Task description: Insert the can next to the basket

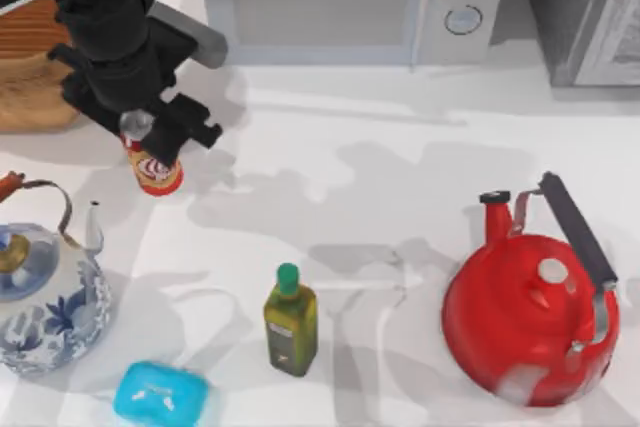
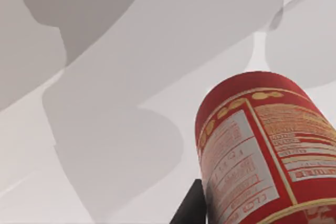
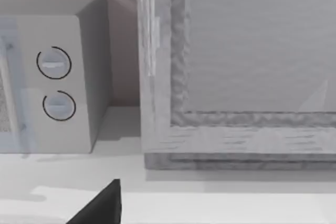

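Left gripper (image 1: 150,137) pinches the can (image 1: 155,169) near its top, at the table's left, just beside the basket (image 1: 35,77). Can looks light, rigid, smooth-walled, likely slippery: grip mid-body, squeeze gently. Right gripper: state unclear.

Can (image 1: 155,169) held above counter (image 1: 380,157) at left, just right of basket (image 1: 35,77), under left end effector (image 1: 150,132). Teapot (image 1: 45,292) nearer, left edge. Bottle (image 1: 291,322) centre front; sponge (image 1: 160,394) left of it. Kettle (image 1: 530,312) right. Microwave (image 1: 350,2) behind.
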### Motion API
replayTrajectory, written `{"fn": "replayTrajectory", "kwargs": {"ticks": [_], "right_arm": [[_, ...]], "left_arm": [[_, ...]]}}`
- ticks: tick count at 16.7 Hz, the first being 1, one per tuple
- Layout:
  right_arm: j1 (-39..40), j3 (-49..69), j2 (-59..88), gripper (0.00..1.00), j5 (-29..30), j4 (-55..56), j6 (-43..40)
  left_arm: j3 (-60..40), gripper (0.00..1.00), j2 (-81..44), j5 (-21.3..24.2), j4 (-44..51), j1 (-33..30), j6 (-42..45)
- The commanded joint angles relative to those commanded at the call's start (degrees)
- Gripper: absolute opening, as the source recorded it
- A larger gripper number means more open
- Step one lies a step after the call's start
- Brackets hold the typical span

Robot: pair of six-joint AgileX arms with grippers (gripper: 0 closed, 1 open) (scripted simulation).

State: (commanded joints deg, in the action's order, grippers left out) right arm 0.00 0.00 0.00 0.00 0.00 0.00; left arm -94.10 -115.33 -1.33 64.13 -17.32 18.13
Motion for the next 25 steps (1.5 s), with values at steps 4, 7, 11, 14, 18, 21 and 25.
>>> {"fn": "replayTrajectory", "kwargs": {"ticks": [4,7,11,14,18,21,25], "right_arm": [[0.00,0.00,0.00,1.00,0.00,0.00,0.00],[0.00,0.00,0.00,1.00,0.00,0.00,0.00],[0.00,0.00,0.00,1.00,0.00,0.00,0.00],[0.00,0.00,0.00,1.00,0.00,0.00,0.00],[0.00,0.00,0.00,1.00,0.00,0.00,0.00],[0.00,0.00,0.00,1.00,0.00,0.00,0.00],[0.00,0.00,0.00,1.00,0.00,0.00,0.00]], "left_arm": [[2.70,0.00,4.47,-1.80,2.50,14.40,1.26],[4.25,0.00,5.13,-2.25,2.86,25.49,2.74],[5.44,0.00,2.25,-0.51,0.34,36.10,4.71],[5.81,0.00,-0.11,1.03,-1.66,39.34,5.56],[5.72,0.00,-0.12,0.94,-1.69,39.30,5.68],[6.40,0.00,-0.44,1.00,-2.55,39.41,5.65],[7.04,0.00,-0.71,1.14,-3.46,39.52,5.63]]}}
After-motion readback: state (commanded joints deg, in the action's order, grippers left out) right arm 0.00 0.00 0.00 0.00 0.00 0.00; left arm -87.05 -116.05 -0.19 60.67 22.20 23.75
